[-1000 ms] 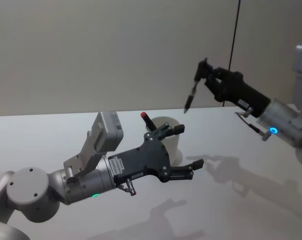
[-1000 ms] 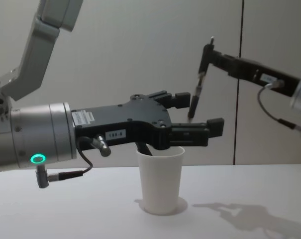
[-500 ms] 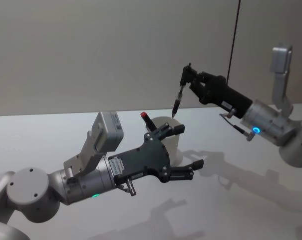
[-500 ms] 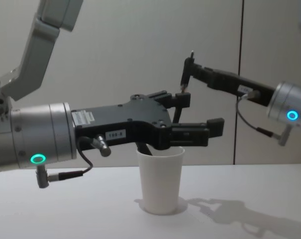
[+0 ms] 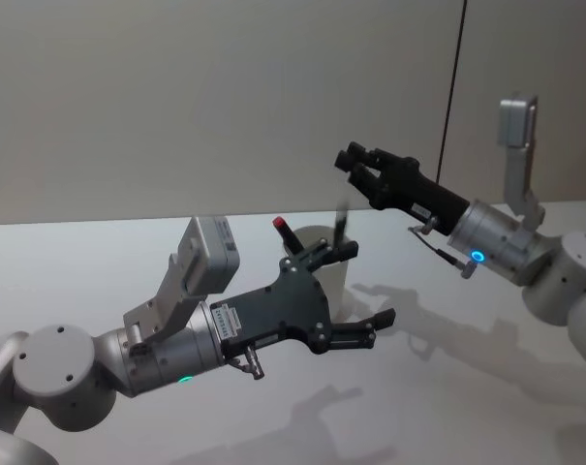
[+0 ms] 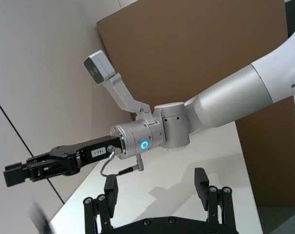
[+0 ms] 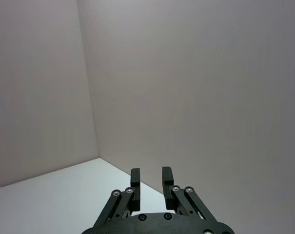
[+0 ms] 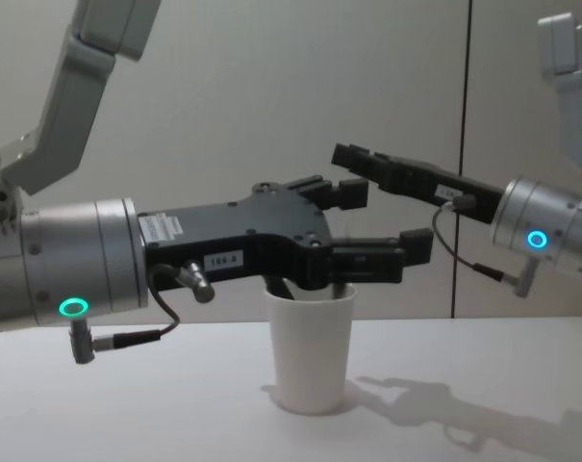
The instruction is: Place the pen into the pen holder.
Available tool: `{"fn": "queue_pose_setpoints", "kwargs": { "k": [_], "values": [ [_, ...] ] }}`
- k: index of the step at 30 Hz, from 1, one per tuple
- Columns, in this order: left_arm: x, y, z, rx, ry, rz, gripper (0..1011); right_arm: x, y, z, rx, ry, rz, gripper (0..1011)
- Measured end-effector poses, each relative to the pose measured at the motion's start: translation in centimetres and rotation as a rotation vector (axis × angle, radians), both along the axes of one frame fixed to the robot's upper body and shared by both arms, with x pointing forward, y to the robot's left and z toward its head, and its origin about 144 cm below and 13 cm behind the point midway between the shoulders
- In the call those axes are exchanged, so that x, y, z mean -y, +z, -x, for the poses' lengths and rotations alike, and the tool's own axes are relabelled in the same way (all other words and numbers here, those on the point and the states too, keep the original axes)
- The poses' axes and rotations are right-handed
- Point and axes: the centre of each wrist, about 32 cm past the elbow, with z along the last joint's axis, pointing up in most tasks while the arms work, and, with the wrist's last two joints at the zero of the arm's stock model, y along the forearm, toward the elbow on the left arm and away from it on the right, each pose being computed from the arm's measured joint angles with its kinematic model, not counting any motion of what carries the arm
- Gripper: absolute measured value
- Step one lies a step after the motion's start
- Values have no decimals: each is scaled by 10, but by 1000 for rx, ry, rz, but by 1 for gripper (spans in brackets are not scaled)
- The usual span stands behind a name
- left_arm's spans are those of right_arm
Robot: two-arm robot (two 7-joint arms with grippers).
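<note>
1. L pincer (image 5: 365, 284) sits mid-frame in head view and is spread wide w/ nothing in it. It hangs just in front of the pen holder (image 5: 337, 281) at rim height. L wrist view shows both fingers (image 6: 110, 186) far apart.
2. R pincer (image 5: 354, 163) is upper right of centre in head view, above and right of the cup, reaching in from the right edge. Its jaws have a narrow gap and hold nothing. R wrist view agrees: fingers (image 7: 135, 176) are close but not touching, w/ bare wall between them.
3. Pen (image 5: 341, 224) shows as a blurred dark streak, roughly upright, apart from the R pincer, w/ its lower end at the cup rim. In chest view a thin grey shaft (image 8: 341, 287) pokes out at the rim's right side.
4. Pen holder (image 8: 311, 348) is a white paper cup, upright on the worktop (image 8: 127, 404), lower centre of chest view.
5. A red-capped stick (image 5: 281, 227) also stands in the cup, left side of the rim.
6. In chest view the L pincer (image 8: 387, 219) spans just above the cup mouth, and the R pincer (image 8: 343, 154) is higher, upper right of it.
</note>
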Motion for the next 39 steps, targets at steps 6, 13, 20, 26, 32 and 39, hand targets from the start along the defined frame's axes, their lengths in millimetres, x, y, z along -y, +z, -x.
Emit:
{"fn": "queue_pose_setpoints", "kwargs": {
  "k": [6,13,20,26,32,39],
  "values": [
    [0,0,0,0,0,0,1000,-4,-2,-1,-15,2,8,394],
    [0,0,0,0,0,0,1000,-7,-4,-2,-20,5,16,652],
    [0,0,0,0,0,0,1000,-8,-4,-3,-16,7,23,841],
    [0,0,0,0,0,0,1000,-7,-4,-3,-12,7,27,1000],
    [0,0,0,0,0,0,1000,-7,-4,-3,-11,7,30,1001],
    [0,0,0,0,0,0,1000,-7,-4,-3,-9,7,32,1001]
  ]
}}
